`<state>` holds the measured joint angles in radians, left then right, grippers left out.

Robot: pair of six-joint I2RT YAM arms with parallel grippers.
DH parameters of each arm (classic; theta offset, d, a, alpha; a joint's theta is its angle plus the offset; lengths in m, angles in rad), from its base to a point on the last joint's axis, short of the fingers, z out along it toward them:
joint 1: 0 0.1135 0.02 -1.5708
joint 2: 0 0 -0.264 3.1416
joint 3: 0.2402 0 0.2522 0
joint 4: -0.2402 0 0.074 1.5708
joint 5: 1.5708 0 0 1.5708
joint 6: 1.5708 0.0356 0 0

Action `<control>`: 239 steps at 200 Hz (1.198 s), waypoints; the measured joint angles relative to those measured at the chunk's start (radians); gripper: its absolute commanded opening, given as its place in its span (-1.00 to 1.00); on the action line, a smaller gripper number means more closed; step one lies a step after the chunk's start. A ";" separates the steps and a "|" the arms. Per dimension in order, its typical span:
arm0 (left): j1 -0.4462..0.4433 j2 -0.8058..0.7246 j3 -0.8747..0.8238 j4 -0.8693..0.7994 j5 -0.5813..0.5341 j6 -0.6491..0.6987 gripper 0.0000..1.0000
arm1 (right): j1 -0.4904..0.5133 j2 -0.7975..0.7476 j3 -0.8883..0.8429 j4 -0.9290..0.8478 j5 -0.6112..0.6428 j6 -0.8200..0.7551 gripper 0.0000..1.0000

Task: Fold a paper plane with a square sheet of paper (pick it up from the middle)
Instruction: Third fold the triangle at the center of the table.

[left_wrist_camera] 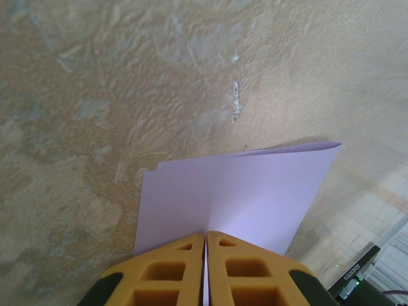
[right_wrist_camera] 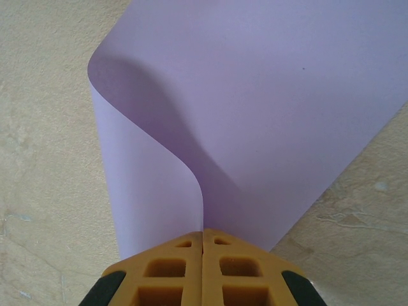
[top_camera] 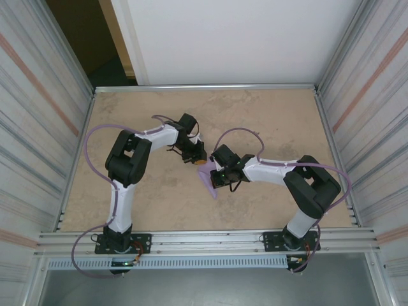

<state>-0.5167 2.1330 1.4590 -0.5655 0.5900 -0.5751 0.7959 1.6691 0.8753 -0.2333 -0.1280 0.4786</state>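
Observation:
The square sheet of paper (top_camera: 208, 183) is lavender and doubled over, held above the table's middle between both arms. My left gripper (top_camera: 199, 157) is shut on its upper end. In the left wrist view the yellow jaws (left_wrist_camera: 205, 234) pinch the sheet (left_wrist_camera: 236, 194) along a centre crease, two layers fanning out beyond. My right gripper (top_camera: 215, 174) is shut on the other end. In the right wrist view its closed jaws (right_wrist_camera: 203, 231) clamp the sheet (right_wrist_camera: 268, 102), whose left flap curls over in a soft bend.
The tan mottled tabletop (top_camera: 280, 121) lies under the paper, fenced by metal rails (top_camera: 204, 87) and corrugated walls on both sides. Purple cables loop from each arm. A white scuff (left_wrist_camera: 235, 102) marks the surface ahead of the left gripper.

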 measured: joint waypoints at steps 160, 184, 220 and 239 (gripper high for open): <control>0.000 0.000 0.000 0.000 0.000 0.000 -0.81 | 0.000 0.028 0.016 -0.007 0.005 -0.016 -1.00; 0.000 0.001 0.000 0.000 0.000 0.000 -0.81 | 0.000 0.032 0.020 -0.008 0.005 -0.016 -1.00; 0.000 0.001 0.003 -0.003 0.000 0.000 -0.80 | 0.000 0.032 0.025 -0.014 0.008 -0.016 -1.00; 0.003 0.000 0.003 -0.005 0.000 -0.002 -0.77 | 0.000 0.032 0.025 -0.015 0.008 -0.016 -1.00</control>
<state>-0.5140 2.1334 1.4624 -0.5709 0.5903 -0.5774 0.7959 1.7012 0.9001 -0.2485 -0.1200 0.4629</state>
